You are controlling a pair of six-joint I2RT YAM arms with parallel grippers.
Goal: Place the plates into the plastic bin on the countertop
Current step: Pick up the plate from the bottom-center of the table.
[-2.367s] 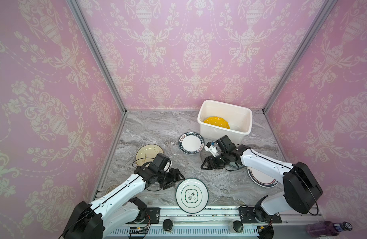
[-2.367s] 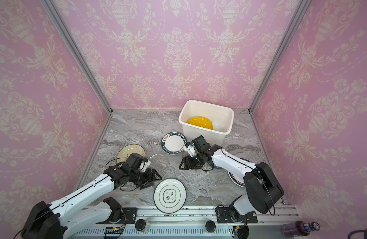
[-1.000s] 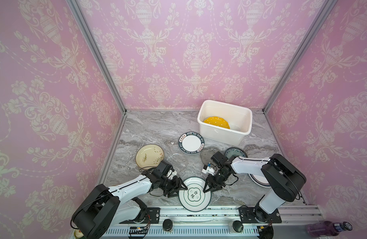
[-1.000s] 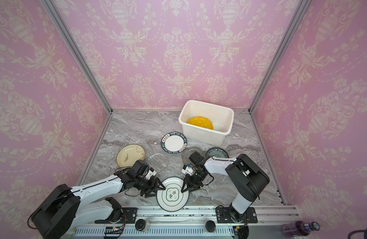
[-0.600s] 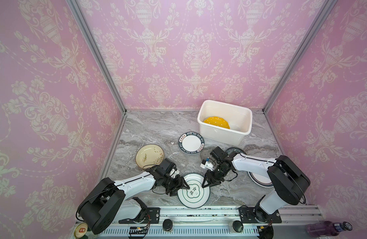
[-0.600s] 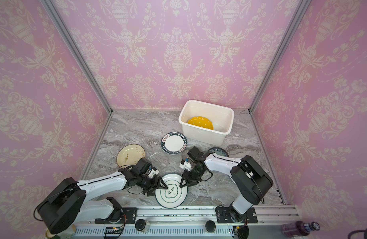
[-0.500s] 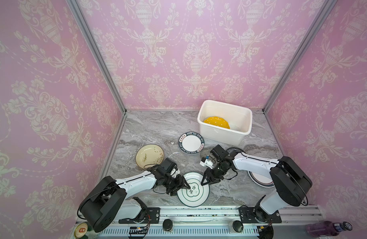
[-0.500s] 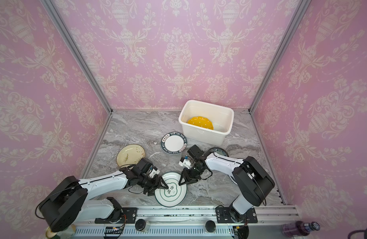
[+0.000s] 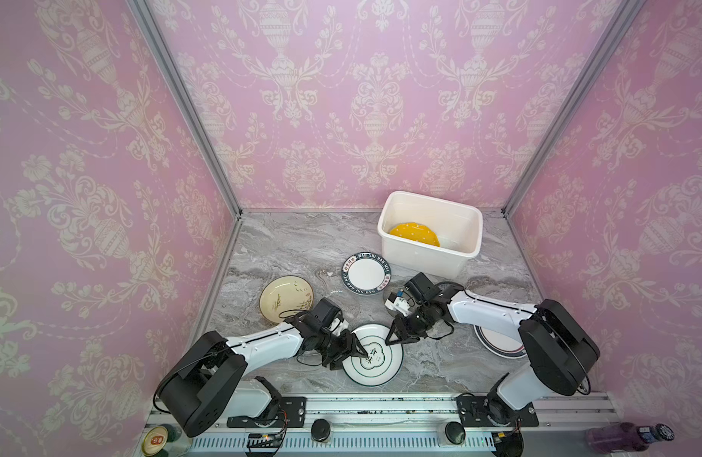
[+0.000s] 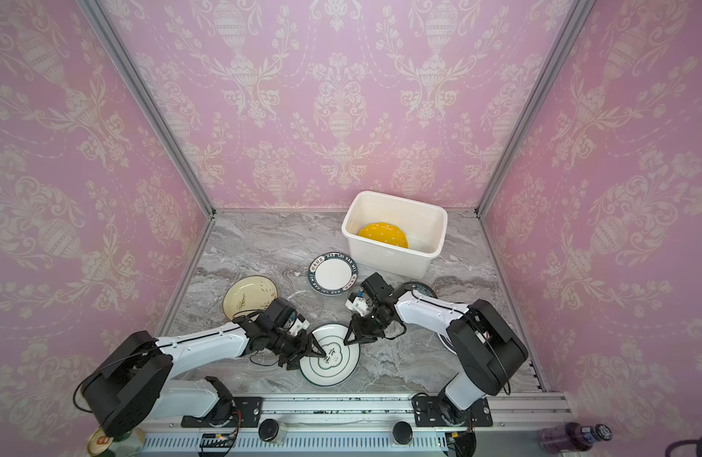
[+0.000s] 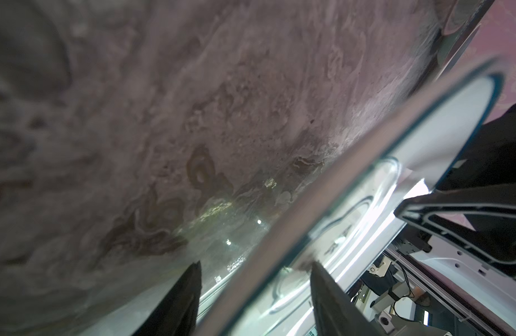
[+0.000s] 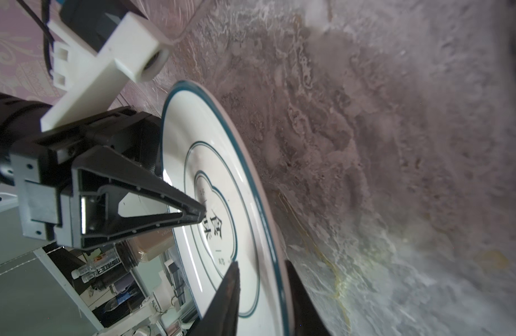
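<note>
Nearer me than the bin, my right pincer clamps the 食味 plate by its rim. My left pincer straddles it, released. On the lettered plate I read HAO SHI HAO.

The grey marble countertop before me bears the white bin at its far side. Nearer lie a letter-rimmed plate, a cream plate and a dark-rimmed plate.

Both my arms are low, reaching inward: left arm stretched flat, right arm folded at the elbow. The left pincer has jaws spread apart, the right pincer has them narrow, tips nearly facing.
</note>
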